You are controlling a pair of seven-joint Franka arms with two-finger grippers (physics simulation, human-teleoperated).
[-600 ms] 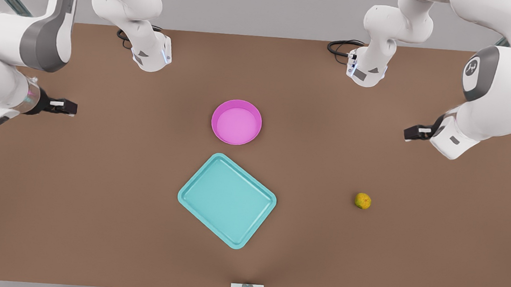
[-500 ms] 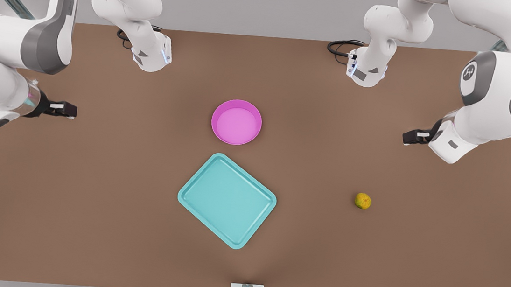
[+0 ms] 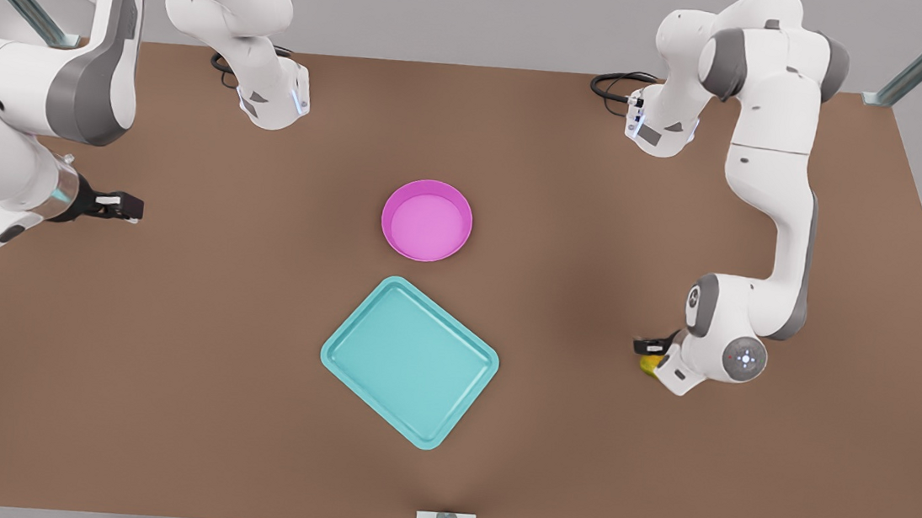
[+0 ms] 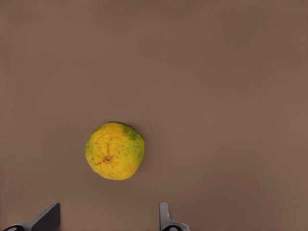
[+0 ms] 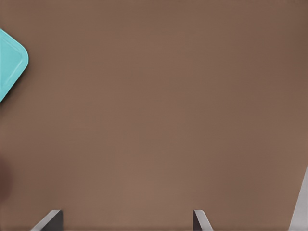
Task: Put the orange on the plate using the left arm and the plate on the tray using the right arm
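The left claw (image 3: 649,346) hovers spread above the orange (image 4: 115,150) on the worktop (image 3: 163,366), off-centre. Centre it, descend, pinch gently. The right claw (image 3: 127,207) waits spread, far from the plate (image 3: 427,220).

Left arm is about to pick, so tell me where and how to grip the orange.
Grip the orange across its widest middle, coming straight down from above. It is small and round, lies free on the bare table and has no handle, so opposite sides suit best. The left gripper hangs over it with jaws open wider than the fruit. The right gripper waits at the front view's left.
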